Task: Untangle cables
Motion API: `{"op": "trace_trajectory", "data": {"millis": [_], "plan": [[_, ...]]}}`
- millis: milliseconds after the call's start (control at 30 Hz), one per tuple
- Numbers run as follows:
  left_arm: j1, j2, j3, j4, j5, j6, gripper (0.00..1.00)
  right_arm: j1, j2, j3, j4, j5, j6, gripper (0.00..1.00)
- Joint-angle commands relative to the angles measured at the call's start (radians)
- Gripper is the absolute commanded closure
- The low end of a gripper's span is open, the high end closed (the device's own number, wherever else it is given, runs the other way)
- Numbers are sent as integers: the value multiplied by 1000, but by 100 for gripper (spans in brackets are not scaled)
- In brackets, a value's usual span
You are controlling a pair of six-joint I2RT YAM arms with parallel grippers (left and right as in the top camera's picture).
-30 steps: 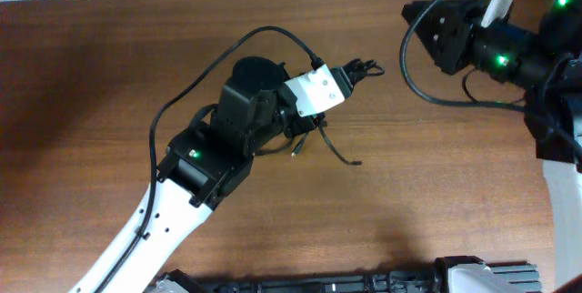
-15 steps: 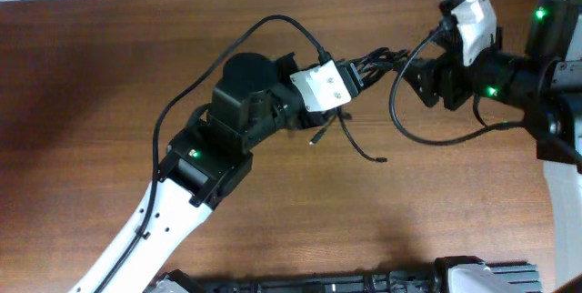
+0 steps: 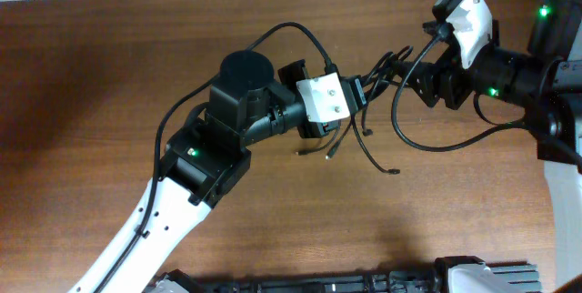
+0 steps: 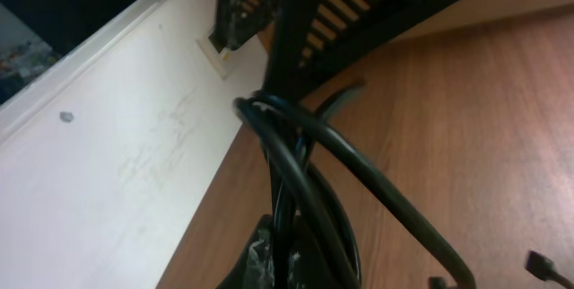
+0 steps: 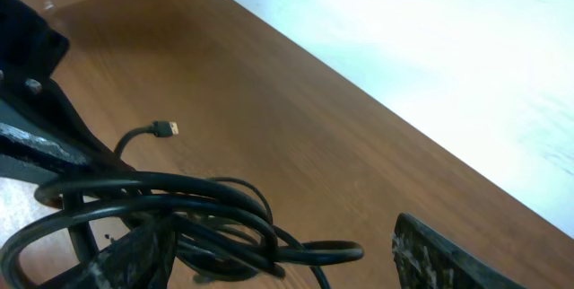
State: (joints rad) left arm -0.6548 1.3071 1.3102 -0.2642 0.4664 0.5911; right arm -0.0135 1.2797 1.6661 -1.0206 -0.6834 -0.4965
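Currently: cables (image 5: 179, 184), bunched, clamped in left gripper (image 3: 366, 84) as anchor; right gripper (image 5: 287, 249) spread wide around them, likely to separate strands.

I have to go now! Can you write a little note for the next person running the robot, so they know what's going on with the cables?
Left gripper: shut on the cables, holding the bunch.
Right gripper: open, its fingers either side of the loops, not gripping.
Cables: one tangled bunch between the two grippers; loose ends trail toward the table, one plug sticking out free.
Done: bunch gripped by one arm.
Left: pull each cable out; none is separated yet.
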Motion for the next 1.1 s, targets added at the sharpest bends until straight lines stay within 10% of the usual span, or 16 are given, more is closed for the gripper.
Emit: {"op": "trace_trajectory", "data": {"millis": [0, 1067], "plan": [[-11, -6, 7, 20, 99, 15, 100, -6, -4, 8, 3, -66, 0, 26], [-16, -6, 7, 55, 146, 4, 100, 26, 25, 8, -54, -117, 60, 26]]}}
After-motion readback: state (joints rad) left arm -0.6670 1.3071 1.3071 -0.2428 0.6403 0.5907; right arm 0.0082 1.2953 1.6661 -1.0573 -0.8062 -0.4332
